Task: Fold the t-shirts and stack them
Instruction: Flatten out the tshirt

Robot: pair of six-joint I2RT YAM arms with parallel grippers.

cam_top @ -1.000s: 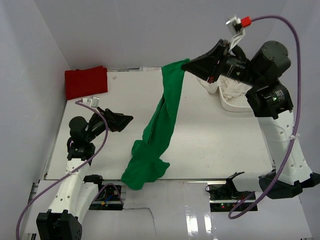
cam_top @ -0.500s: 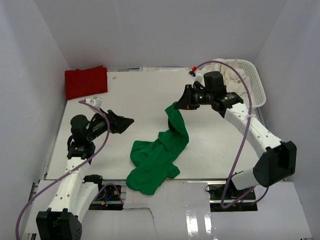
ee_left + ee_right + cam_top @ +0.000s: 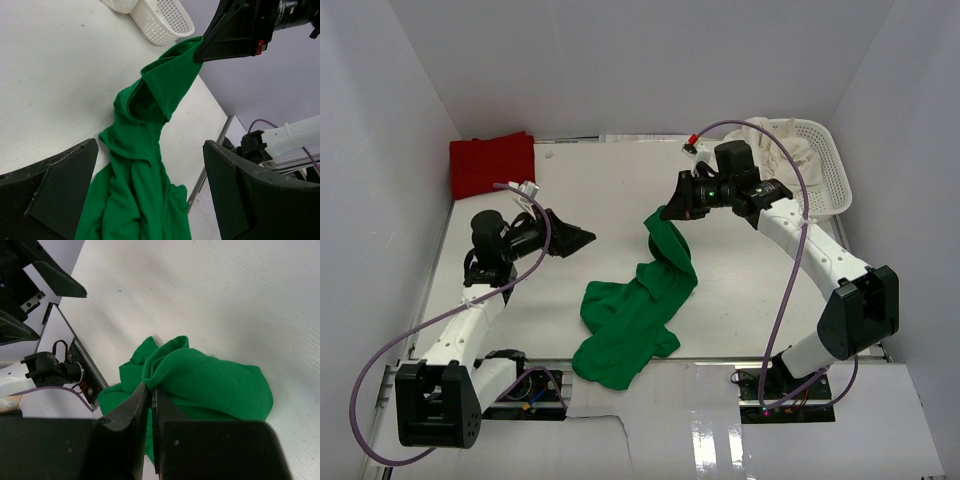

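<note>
A bright green t-shirt (image 3: 630, 320) lies crumpled down the middle of the table, its upper end lifted. My right gripper (image 3: 665, 212) is shut on that raised edge; in the right wrist view the fingertips (image 3: 151, 386) pinch a fold of the green t-shirt (image 3: 215, 380). My left gripper (image 3: 582, 238) hovers left of the shirt, jaws wide open and holding nothing. In the left wrist view the green t-shirt (image 3: 150, 115) shows beyond my left gripper (image 3: 150, 144). A folded red t-shirt (image 3: 492, 163) rests at the back left. Cream-white t-shirts (image 3: 788, 158) fill the basket.
A white mesh basket (image 3: 832, 170) stands at the back right corner, also visible in the left wrist view as the basket (image 3: 165, 20). White walls enclose the table on three sides. The shirt's lower end hangs near the table's front edge (image 3: 720, 358).
My right arm came down from high at the back, lowering the green shirt so it bunched on the table. My left gripper shifted a little right toward the shirt.
</note>
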